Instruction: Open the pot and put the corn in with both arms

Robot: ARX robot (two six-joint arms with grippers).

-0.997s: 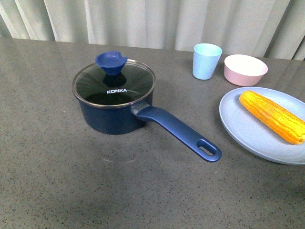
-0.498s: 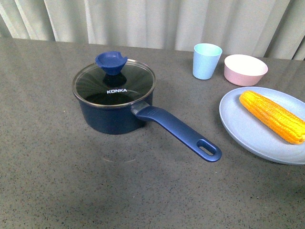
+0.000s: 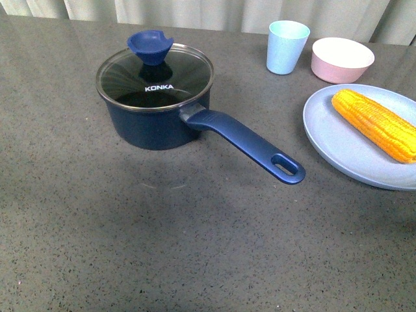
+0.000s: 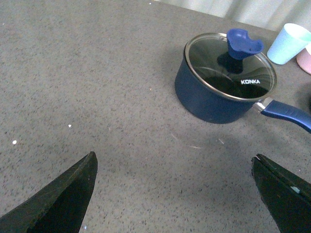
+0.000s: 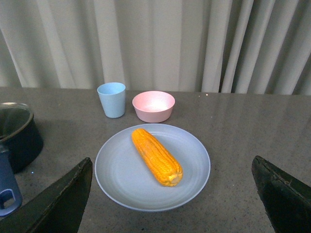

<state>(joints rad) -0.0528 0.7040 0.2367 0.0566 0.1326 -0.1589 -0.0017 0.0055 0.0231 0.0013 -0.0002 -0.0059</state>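
The navy pot [image 3: 153,120] stands on the grey table, closed by a glass lid [image 3: 155,78] with a blue knob [image 3: 150,47]. Its long handle [image 3: 250,144] points toward the front right. The yellow corn [image 3: 376,123] lies on a pale blue plate [image 3: 338,146] at the right. Neither arm shows in the front view. My left gripper [image 4: 175,194] is open over bare table, well short of the pot [image 4: 214,94]. With nothing between its fingers, my right gripper [image 5: 172,194] is open on the near side of the plate [image 5: 121,179] and the corn [image 5: 156,156].
A light blue cup [image 3: 286,47] and a pink bowl [image 3: 342,60] stand behind the plate at the back right. Curtains hang behind the table's far edge. Grey tabletop [image 3: 162,247] stretches in front of the pot.
The front view has tilted downward, so everything sits higher in the picture and less curtain shows. Pot, lid, corn and dishes keep their places on the table.
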